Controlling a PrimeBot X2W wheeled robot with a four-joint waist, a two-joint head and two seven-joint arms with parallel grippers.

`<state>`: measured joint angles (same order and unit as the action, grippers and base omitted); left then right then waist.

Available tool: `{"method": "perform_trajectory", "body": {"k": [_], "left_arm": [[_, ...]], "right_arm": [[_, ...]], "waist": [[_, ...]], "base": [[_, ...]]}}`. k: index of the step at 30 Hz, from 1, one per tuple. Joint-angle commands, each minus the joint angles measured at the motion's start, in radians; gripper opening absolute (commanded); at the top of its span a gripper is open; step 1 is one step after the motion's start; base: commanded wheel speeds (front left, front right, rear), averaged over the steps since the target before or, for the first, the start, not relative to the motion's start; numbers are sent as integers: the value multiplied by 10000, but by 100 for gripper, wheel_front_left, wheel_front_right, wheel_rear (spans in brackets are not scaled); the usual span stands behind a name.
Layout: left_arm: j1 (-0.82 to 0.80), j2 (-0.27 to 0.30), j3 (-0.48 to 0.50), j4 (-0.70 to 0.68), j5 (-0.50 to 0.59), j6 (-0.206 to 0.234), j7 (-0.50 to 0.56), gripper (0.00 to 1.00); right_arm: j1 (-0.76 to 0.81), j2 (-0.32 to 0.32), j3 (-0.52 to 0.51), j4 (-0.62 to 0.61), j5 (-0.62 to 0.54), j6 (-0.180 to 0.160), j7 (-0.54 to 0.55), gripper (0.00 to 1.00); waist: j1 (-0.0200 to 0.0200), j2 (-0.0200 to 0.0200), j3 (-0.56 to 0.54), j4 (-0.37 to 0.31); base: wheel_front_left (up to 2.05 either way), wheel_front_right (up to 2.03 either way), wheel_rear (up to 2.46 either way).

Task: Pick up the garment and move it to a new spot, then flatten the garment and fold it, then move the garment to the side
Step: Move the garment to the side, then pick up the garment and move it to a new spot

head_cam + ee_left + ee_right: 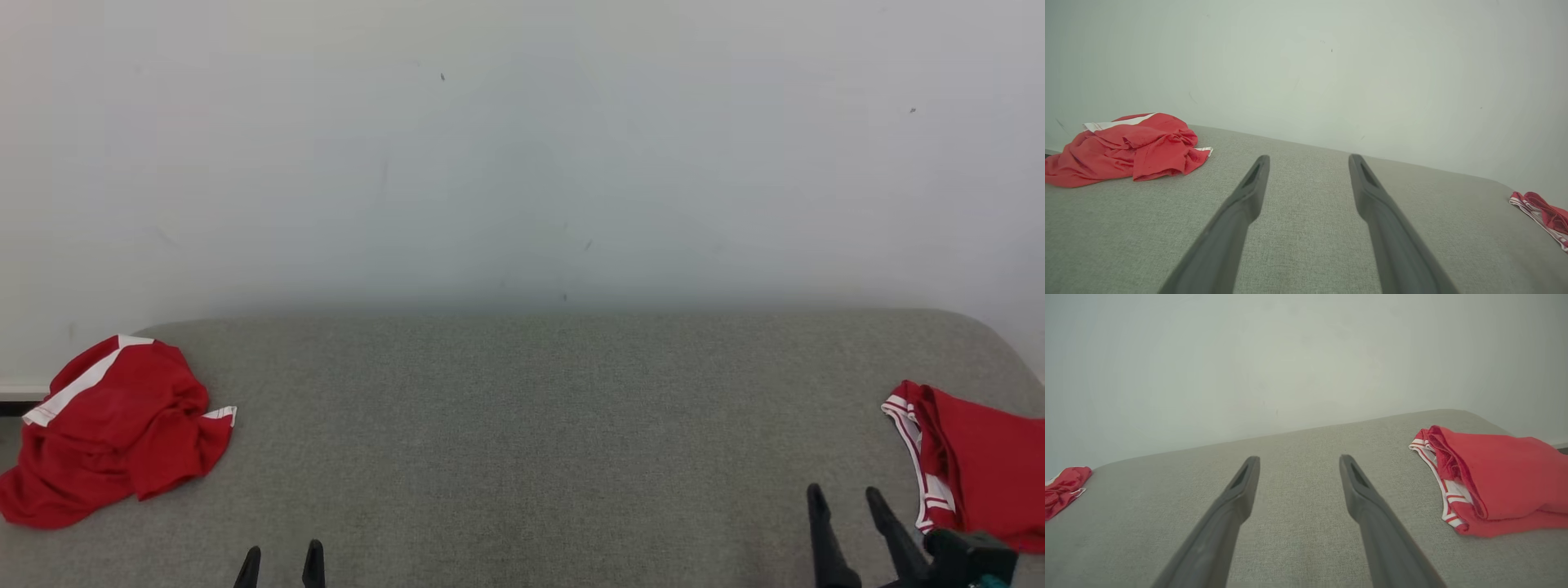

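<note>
Left gripper (282, 550) and right gripper (843, 492) are hovering spread, empty; crumpled red garment (114, 429) is lying left, folded red garment (980, 461) right.

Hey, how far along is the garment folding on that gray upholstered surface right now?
Looks done: a folded red garment with white trim lies at the right edge of the gray upholstered surface. In hand: nothing; the left gripper and right gripper show open, empty jaws. Left: the crumpled red garment on the left side is not yet picked up, flattened or folded.
</note>
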<state>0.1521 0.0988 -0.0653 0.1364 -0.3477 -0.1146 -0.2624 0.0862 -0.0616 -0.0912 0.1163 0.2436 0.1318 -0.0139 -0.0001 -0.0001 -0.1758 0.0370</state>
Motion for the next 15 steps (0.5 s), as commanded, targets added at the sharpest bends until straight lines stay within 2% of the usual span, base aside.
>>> {"method": "perform_trajectory", "body": {"k": [1, 5, 15], "left_arm": [[189, 40, -17, -17, 116, -75, -32, 100], [267, 89, -21, -7, 188, -99, -32, 100], [296, 160, 109, 280, 285, -147, -33, 100]], "right_arm": [[258, 74, 350, 39, -101, -19, 60, 100], [507, 79, 775, -2, -322, -19, 155, 100], [888, 117, 981, -307, -368, -19, 89, 100]], "waist": [[1, 1, -69, -32], [1, 1, -125, -55], [1, 1, -236, -166]], "base": [[0, 0, 0], [0, 0, 0], [0, 0, 0]]}}
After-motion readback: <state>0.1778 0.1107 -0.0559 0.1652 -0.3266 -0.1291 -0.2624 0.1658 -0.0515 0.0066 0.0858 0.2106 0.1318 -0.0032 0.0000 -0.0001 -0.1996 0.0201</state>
